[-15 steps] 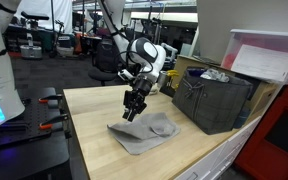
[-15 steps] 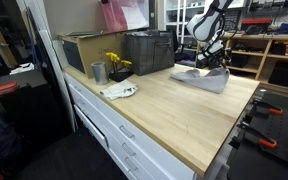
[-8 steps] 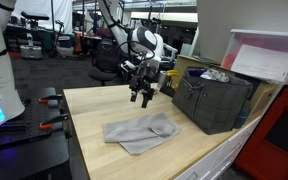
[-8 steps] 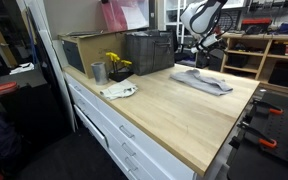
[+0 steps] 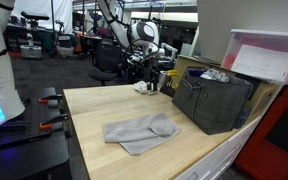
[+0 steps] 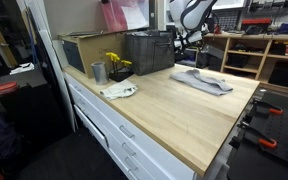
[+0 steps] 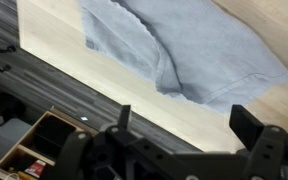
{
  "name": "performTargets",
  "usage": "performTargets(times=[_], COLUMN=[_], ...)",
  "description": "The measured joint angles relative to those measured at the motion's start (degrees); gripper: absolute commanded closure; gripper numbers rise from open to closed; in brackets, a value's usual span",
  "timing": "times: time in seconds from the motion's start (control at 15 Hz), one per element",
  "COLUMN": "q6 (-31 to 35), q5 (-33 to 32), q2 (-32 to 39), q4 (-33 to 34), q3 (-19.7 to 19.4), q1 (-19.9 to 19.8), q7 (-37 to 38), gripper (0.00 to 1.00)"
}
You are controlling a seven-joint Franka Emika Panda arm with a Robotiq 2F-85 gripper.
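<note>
A grey cloth point(image 5: 139, 131) point(image 6: 204, 80) point(image 7: 179, 45) lies crumpled flat on the light wooden tabletop point(image 5: 94, 110) in both exterior views and in the wrist view. My gripper point(image 5: 150, 78) point(image 6: 187, 38) point(image 7: 184, 122) hangs high above the table's far edge, well clear of the cloth. Its two dark fingers point(image 7: 252, 125) stand wide apart and open, with nothing between them. The wrist view looks down past them onto the cloth and the table's edge.
A dark fabric bag point(image 5: 214, 100) point(image 6: 149, 52) full of items stands beside the cloth. Farther along the counter in an exterior view are a metal cup point(image 6: 98, 72), yellow-handled tools point(image 6: 115, 62), a white rag point(image 6: 119, 91) and a cardboard box point(image 6: 84, 50). Drawers point(image 6: 114, 135) line the front.
The gripper let go of the cloth, opened wide and rose up and back from it. The cloth now lies flatter on the table.
</note>
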Motion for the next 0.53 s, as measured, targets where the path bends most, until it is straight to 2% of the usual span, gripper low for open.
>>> performTargets(times=[0.2,0.53], q6=[4.32,4.68], q5=[3.71,4.24], q2=[0.31,0.3], q4=[-0.13,-0.13], q3=[0.63,0.84], q1=[-1.05,-1.14], q7=[-7.25,-8.67], gripper=[0.0,0.0])
